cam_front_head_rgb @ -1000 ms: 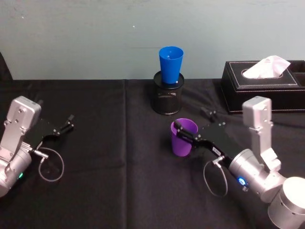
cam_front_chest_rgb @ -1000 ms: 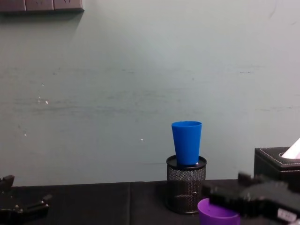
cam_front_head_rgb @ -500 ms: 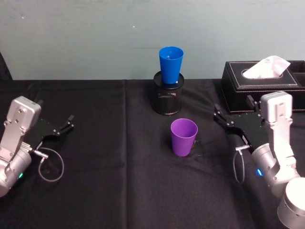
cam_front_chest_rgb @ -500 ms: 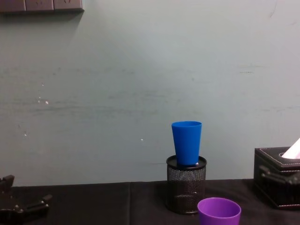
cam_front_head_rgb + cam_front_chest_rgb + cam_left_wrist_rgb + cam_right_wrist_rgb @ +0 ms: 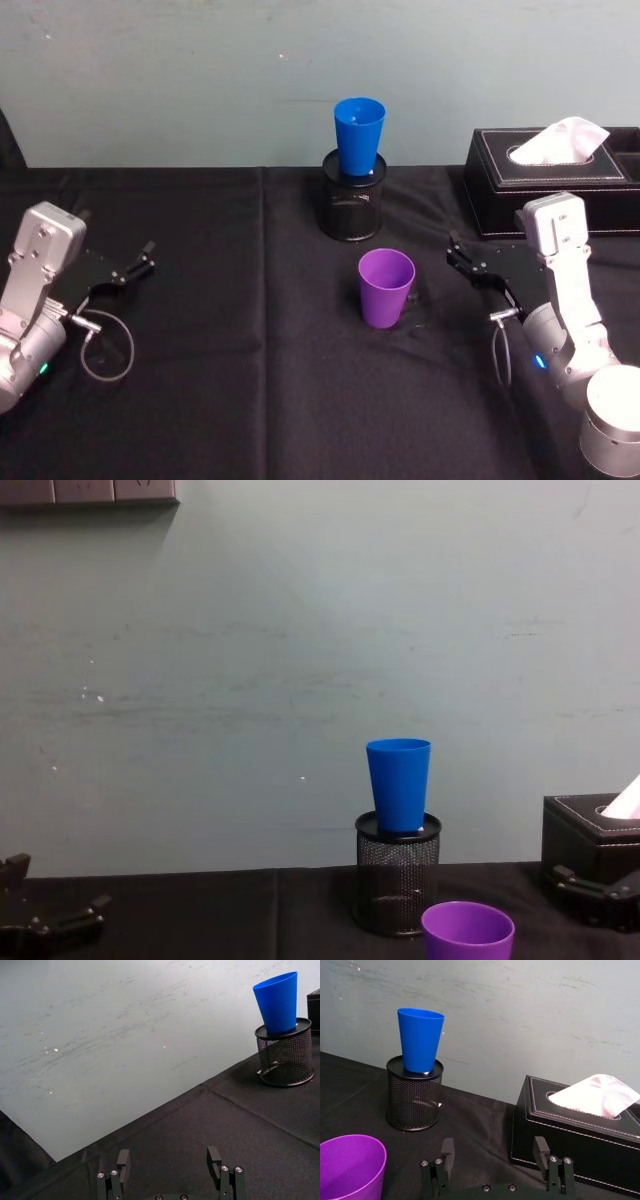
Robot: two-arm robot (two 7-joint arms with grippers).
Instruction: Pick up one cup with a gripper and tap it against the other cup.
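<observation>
The purple cup (image 5: 386, 287) stands upright on the black cloth, free of both grippers; its rim shows in the chest view (image 5: 467, 932) and the right wrist view (image 5: 350, 1165). The blue cup (image 5: 359, 134) sits upright on top of the black mesh pen holder (image 5: 351, 206) behind it, also in the chest view (image 5: 398, 784). My right gripper (image 5: 478, 258) is to the right of the purple cup, apart from it, open and empty (image 5: 492, 1154). My left gripper (image 5: 115, 242) rests at the far left, open and empty (image 5: 168, 1157).
A black tissue box (image 5: 550, 180) with a white tissue stands at the back right, just behind the right gripper. A teal wall closes the back of the table. Black cloth (image 5: 240, 330) lies bare between the left gripper and the cups.
The right gripper let go of the purple cup's rim and pulled back to the right. The cup stays upright in its place. The left arm has not moved.
</observation>
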